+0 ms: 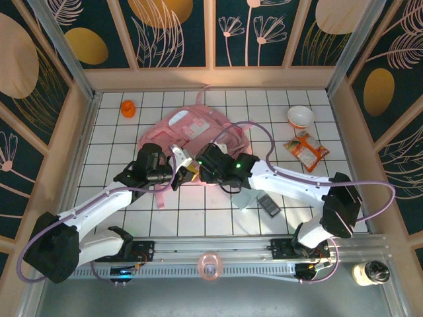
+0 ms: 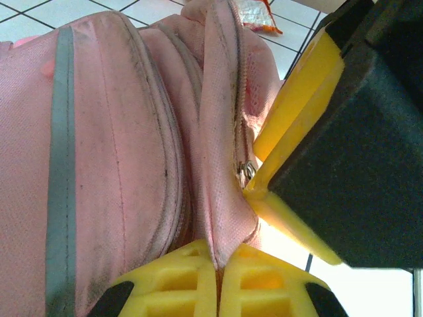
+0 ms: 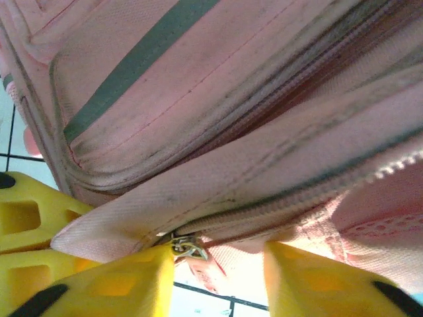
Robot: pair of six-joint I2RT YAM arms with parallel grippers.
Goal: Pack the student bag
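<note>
Clenched on a fold of the pink bag (image 1: 192, 129), the left claw (image 1: 178, 173) meets the right claw (image 1: 197, 168) at the bag's near edge, seen from above. The bag lies in the middle of the white tiled table (image 1: 198, 211). An orange object (image 1: 128, 108) sits at the far left. A white bowl (image 1: 301, 116) and a snack packet (image 1: 306, 148) lie to the far right, all well apart from the bag. A small dark item (image 1: 269, 205) rests beside the right arm.

From the left wrist, the left claw (image 2: 218, 254) pinches a ridge of the bag (image 2: 119, 132) tight between its yellow fingers. A finger of the right claw (image 2: 297, 105) comes in from the right, its tip touching the metal zipper pull (image 2: 250, 170).

From the right wrist, the right claw (image 3: 221, 254) stands with its fingers apart beneath the bag (image 3: 198, 86), clamped on nothing. The zipper pull (image 3: 188, 249) hangs just at the tip of one finger, under the zipper line. The left claw's yellow fingers (image 3: 20, 224) show at the left edge, against the bag's side.
</note>
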